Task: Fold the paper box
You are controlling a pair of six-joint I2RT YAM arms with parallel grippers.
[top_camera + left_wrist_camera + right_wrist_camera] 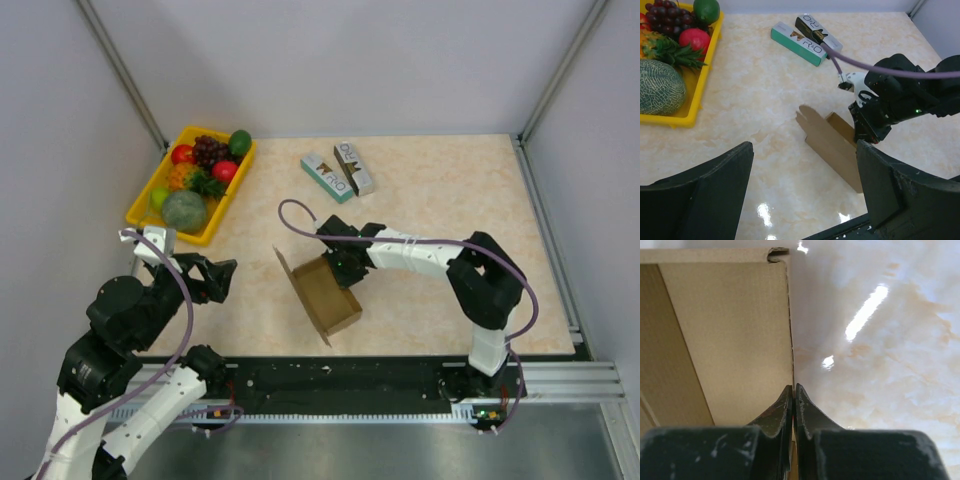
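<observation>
Your left gripper (pixel 213 278) hangs at the near left with its jaws wide apart, probably ready to brace a flap. The paper box (pixel 322 295), matte brown cardboard, half-formed with one flat panel standing, sits mid-table toward the near edge. Your right gripper (pixel 794 396) is pinched flat on its thin wall edge, seemingly to steady it.
</observation>
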